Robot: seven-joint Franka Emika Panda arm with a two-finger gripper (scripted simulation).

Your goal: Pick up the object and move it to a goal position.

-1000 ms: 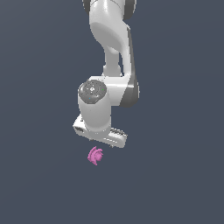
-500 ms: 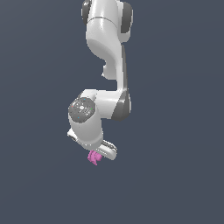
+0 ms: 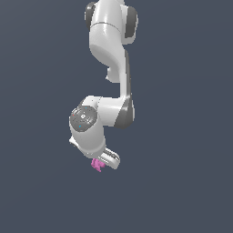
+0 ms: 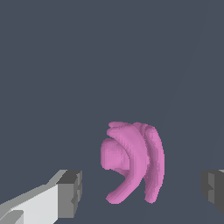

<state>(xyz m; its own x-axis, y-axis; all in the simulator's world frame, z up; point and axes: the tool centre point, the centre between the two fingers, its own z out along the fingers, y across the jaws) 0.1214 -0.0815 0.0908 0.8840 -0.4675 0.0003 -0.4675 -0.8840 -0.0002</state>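
Now open hand [image 4: 141, 192] straddles the object [image 4: 133, 159]

Claw [image 4: 140, 192] fingers [image 4: 70, 194] spread wide; only the pink object [image 4: 133, 162] sits between them, clear gaps either side. Surrounding counter [image 4: 87, 65] unobstructed.

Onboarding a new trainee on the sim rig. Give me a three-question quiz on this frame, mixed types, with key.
1. True or false: in the wrist view, the white gripper has shut on the small magenta-pink lumpy object.
2. Multiple choice: in the exterior view, the object shows
A. far from the arm
B. just under the gripper, partly hidden by it
C. on top of the arm's wrist
3. Short answer: in the wrist view, where does the object sit relative to the two grey fingertips?

Key
1. False: the jaws are open, with gaps on both sides.
2. B
3. Between them, touching neither.
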